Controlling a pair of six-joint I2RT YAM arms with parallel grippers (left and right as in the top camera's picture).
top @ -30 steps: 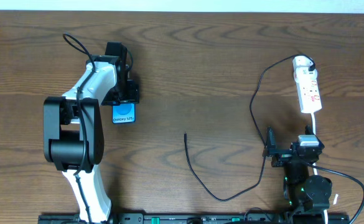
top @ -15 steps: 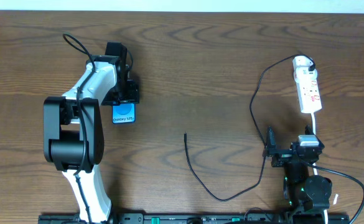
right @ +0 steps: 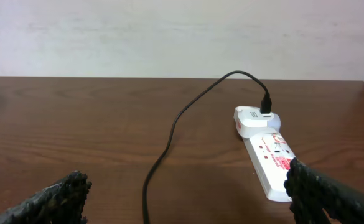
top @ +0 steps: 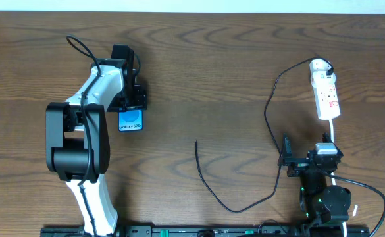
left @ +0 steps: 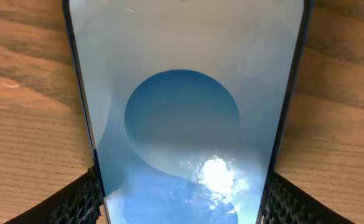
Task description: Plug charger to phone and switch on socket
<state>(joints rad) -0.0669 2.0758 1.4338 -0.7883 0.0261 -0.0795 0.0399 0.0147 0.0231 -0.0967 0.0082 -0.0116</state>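
Glossy blue phone between left tool's knurled black pads, woodgrain table below

One phone, one charger, one socket and one white cord are sitting on one table; two arms, a left arm and a right arm, are showing.

Blue phone; white socket, red marks; black charger.

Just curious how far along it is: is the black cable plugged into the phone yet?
Not plugged in. The charger has its free tip lying on the table, apart from the phone held in the left gripper.
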